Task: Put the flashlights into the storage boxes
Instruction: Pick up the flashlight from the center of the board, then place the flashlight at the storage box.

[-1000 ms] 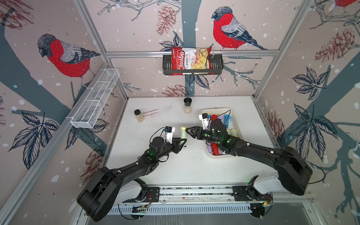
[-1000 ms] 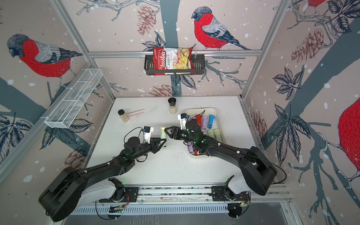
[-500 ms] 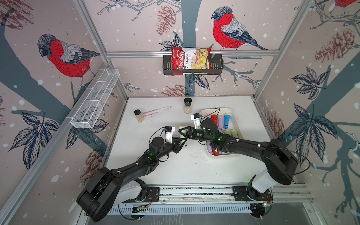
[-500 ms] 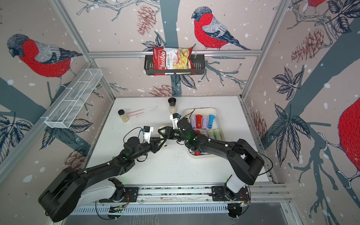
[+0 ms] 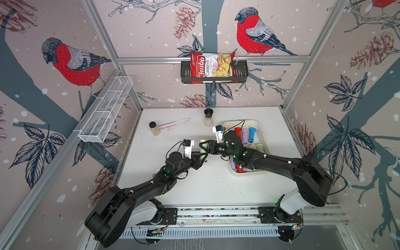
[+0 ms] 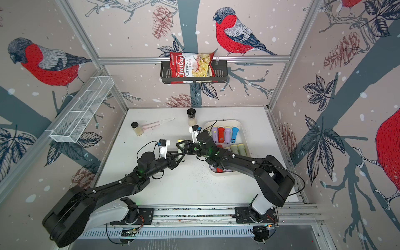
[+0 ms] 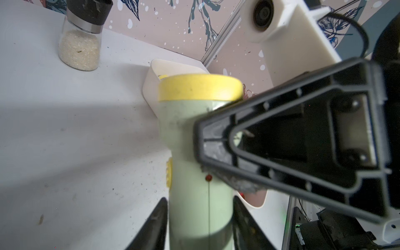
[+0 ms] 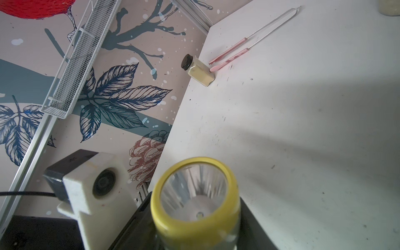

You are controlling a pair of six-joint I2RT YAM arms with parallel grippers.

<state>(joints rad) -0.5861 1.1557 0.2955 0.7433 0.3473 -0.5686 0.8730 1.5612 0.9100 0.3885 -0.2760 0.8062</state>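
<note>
While stretched inward tip-to-tip, R claw (image 8: 192, 207) holds flashlight (image 7: 190, 129); L claw (image 7: 199, 200) grip unclear.

Right claw (image 5: 206, 149) now around flashlight (image 5: 203, 142)

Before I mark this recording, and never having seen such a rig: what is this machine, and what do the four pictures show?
The left arm and the right arm are jointed robots bolted at the front of a white table. Two pictures look down from a pair of cameras side by side; the other two come from a camera on each arm's wrist. On the table are a cream tray with flashlights lying in it, a tall spice jar, a small spice jar and pink tongs. Between the arms is a pale green flashlight. The right hand is closed on it behind its yellow head; the left hand's fingers flank its tail, and I cannot tell whether they press it. It looks like a pass from arm to arm.
</note>
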